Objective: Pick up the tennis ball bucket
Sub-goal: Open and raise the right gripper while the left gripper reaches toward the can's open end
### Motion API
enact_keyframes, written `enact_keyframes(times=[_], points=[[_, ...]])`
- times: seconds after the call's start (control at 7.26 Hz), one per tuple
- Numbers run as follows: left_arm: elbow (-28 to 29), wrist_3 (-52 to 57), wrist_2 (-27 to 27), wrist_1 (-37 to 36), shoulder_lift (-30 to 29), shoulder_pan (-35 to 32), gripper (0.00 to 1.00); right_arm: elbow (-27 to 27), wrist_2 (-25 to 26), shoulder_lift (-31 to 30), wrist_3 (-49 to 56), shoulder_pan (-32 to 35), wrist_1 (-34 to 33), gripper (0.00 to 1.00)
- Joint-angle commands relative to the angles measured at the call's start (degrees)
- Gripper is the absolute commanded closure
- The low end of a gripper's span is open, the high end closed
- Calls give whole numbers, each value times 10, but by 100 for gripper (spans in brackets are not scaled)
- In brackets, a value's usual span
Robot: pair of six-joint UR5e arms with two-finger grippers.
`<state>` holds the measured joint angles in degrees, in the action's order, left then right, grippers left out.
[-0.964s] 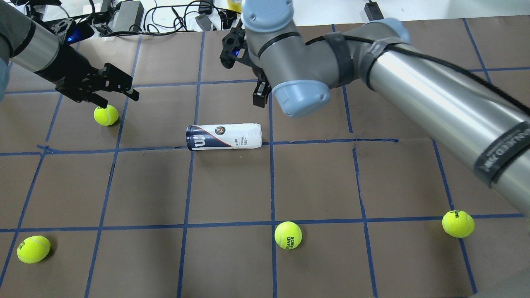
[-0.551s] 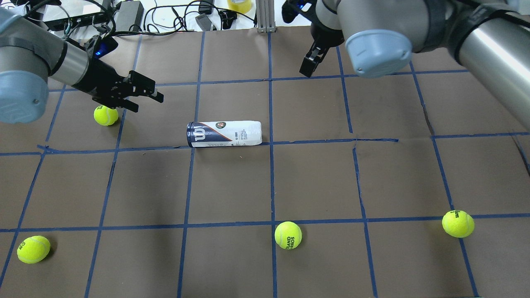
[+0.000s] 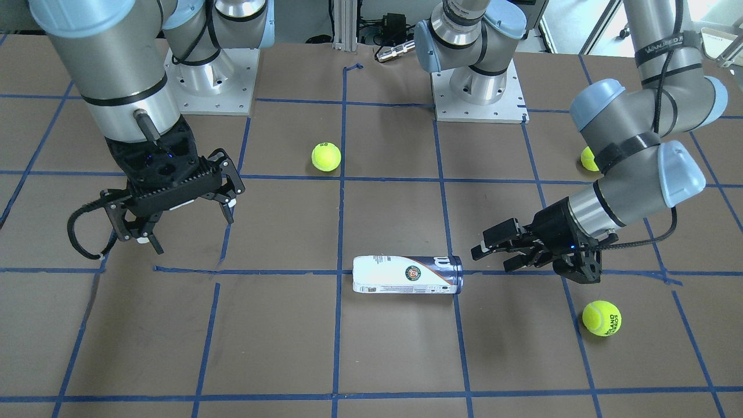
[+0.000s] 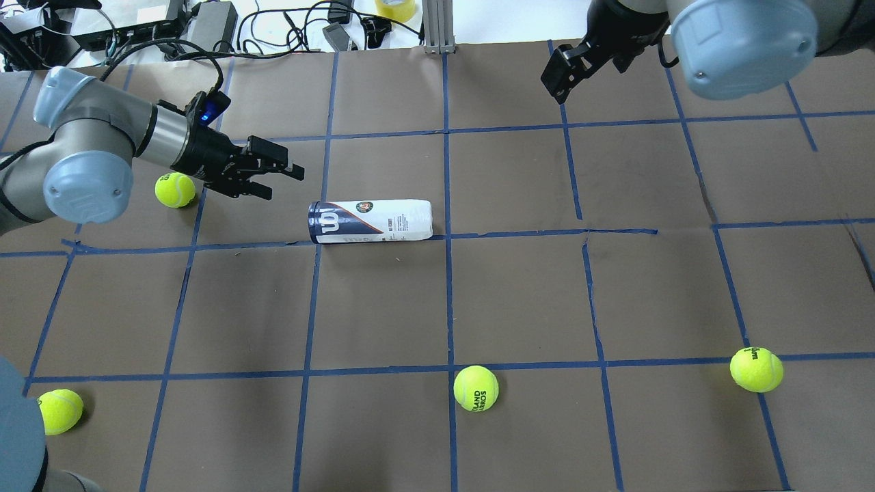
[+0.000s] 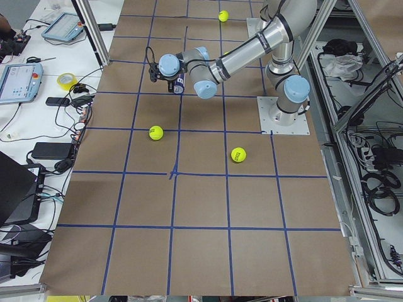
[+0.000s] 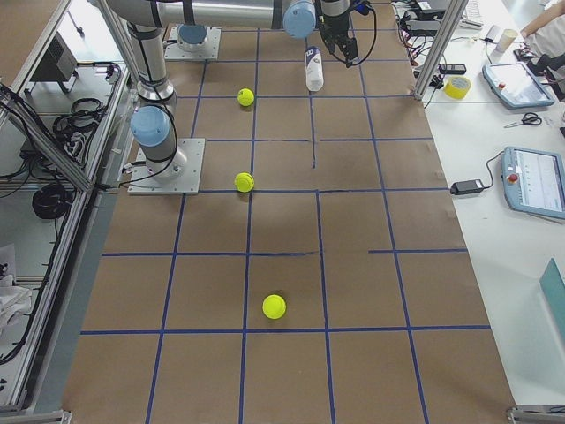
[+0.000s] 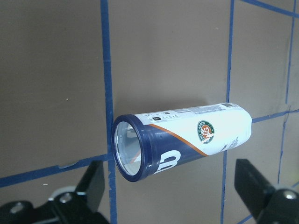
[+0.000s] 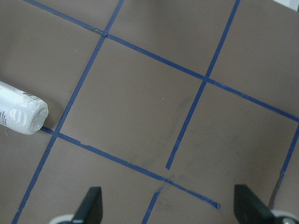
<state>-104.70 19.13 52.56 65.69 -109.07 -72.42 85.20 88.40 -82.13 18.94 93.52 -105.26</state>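
Tennis ball bucket (image 3: 407, 274) lies on its side near the middle of the counter (image 3: 371, 360), not lifted.

Front-facing view: the navy rim end points toward the picture's right edge. The left pincer (image 3: 493, 253) hovers just beside that end, fingers apart, not touching. The right pincer (image 3: 177, 227) hangs well apart toward the left edge, fingers spread wide, holding nothing.

Overhead view: the bucket is in the same spot as 0.6 s ago, with the "W" turned the same way. A second ago the logo sat rolled lower on its side. The left pincer has moved off the tennis ball (image 4: 175, 189) and come nearer the navy end, with a small gap remaining. The right pincer has pulled away toward the far edge, right of centre. A second ago it hung just past the bucket's white end.

Side views: the bucket is small here, and partly hidden by the left pincer in the left-side view. The pincer fingers are too small to judge.

Left wrist view: the navy rim faces the camera, close ahead, with both fingers (image 7: 93, 186) at the bottom corners set wide apart.

Right wrist view: only the white end shows, at the picture's left margin. The fingers are apart over bare counter.
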Motion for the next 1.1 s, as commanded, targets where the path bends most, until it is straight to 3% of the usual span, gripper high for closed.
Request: enact_keyframes(times=[0.0, 0.41, 0.55, 0.96], points=[[-4, -1, -18, -5, -34, -6, 0, -1, 5, -24, -73, -10, 55, 0], [-16, -1, -45, -5, -51, -12, 0, 0, 7, -57, -203, -30, 149, 0], [-23, -1, -83, -4, -55, -12, 0, 0, 8, -60, -246, -31, 174, 0], [-35, -1, -91, -5, -62, -21, 0, 1, 7, -65, -252, -30, 174, 0]])
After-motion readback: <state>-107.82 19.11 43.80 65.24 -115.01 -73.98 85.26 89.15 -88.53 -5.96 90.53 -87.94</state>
